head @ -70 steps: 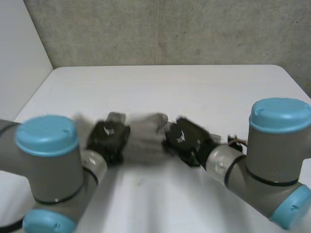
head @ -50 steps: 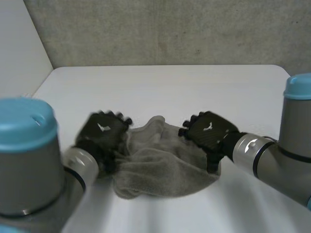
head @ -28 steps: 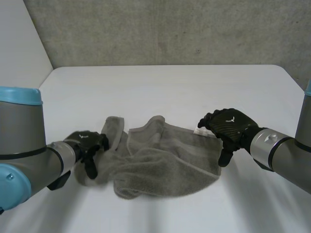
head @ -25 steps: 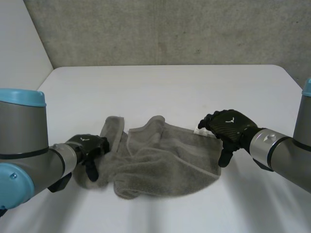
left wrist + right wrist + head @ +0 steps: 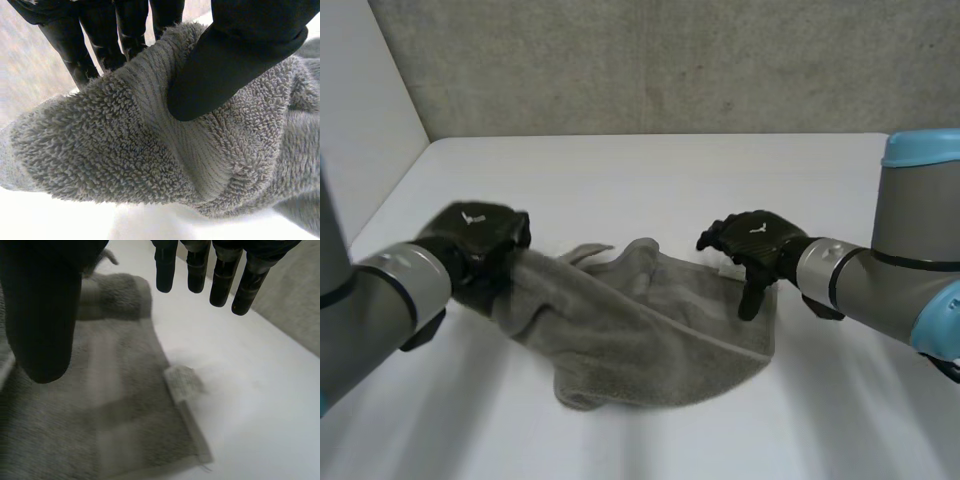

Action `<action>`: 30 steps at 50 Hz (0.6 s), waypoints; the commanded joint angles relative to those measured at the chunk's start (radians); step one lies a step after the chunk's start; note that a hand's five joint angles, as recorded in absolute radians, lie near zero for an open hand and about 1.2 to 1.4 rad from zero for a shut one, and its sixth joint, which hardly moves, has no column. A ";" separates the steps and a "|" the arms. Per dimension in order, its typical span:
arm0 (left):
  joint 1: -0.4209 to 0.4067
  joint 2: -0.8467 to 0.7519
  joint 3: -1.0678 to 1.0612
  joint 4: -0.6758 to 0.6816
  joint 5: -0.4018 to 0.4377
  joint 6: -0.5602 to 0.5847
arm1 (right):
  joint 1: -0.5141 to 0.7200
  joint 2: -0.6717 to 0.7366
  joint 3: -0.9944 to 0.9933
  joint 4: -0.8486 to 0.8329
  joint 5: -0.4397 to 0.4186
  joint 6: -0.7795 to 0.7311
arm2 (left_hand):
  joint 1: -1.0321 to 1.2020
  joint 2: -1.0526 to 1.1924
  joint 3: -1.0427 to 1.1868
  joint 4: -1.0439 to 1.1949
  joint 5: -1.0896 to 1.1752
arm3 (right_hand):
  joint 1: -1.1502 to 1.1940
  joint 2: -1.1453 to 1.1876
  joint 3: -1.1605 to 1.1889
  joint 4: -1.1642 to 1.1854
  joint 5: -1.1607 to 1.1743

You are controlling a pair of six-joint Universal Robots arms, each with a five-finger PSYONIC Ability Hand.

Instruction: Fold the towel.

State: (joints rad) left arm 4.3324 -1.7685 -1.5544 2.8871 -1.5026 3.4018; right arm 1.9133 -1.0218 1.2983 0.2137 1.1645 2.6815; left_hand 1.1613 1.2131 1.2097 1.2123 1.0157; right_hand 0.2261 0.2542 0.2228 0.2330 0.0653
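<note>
Head view: a crumpled grey terry towel (image 5: 640, 335) lies on the white counter (image 5: 650, 180). The black left hand (image 5: 475, 238) holds its left end up off the counter, and the black right hand (image 5: 755, 240) hangs over its far right corner.

Left wrist view: fingers (image 5: 127, 30) and thumb (image 5: 225, 65) pinch a raised fold of towel.

Right wrist view: straight fingers (image 5: 197, 265) are spread, holding nothing, above the corner with a small sewn label (image 5: 182, 382).

The head camera looks down from six o'clock across the white table (image 5: 650, 170) toward twelve. The left wrist camera sits almost against the crumpled grey terry towel (image 5: 125, 150); the right one hangs farther from it, seemingly over its two-o'clock corner. All three share that towel.
</note>
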 commanded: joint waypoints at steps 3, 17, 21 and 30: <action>-0.019 0.207 -0.041 0.000 0.004 0.008 | 0.049 0.063 -0.047 0.199 -0.011 0.204 | 0.235 0.183 0.187 0.184 0.206 | -0.041 -0.069 -0.038 -0.048 -0.055; -0.004 0.285 -0.023 0.075 0.005 0.008 | 0.102 0.140 -0.070 0.191 -0.085 0.259 | 0.235 0.183 0.187 0.184 0.206 | 0.954 0.926 0.957 0.947 0.940; 0.013 0.258 0.022 0.167 0.005 0.008 | 0.104 0.132 -0.183 0.127 0.031 0.229 | 0.235 0.183 0.187 0.184 0.206 | 1.170 1.142 1.174 1.163 1.156; 0.076 0.054 0.290 0.360 -0.001 0.004 | 0.092 -0.067 -0.338 -0.386 0.250 0.167 | 0.235 0.183 0.187 0.184 0.206 | 1.170 1.142 1.174 1.163 1.156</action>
State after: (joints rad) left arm 4.3616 -1.5763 -1.4602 3.1150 -1.5002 3.4088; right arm 2.0131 -0.9350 1.0255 0.2482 1.2664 2.8779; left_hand 1.1680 1.2171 1.2156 1.2171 1.0202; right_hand 0.9530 1.1732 1.1802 1.1900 0.9437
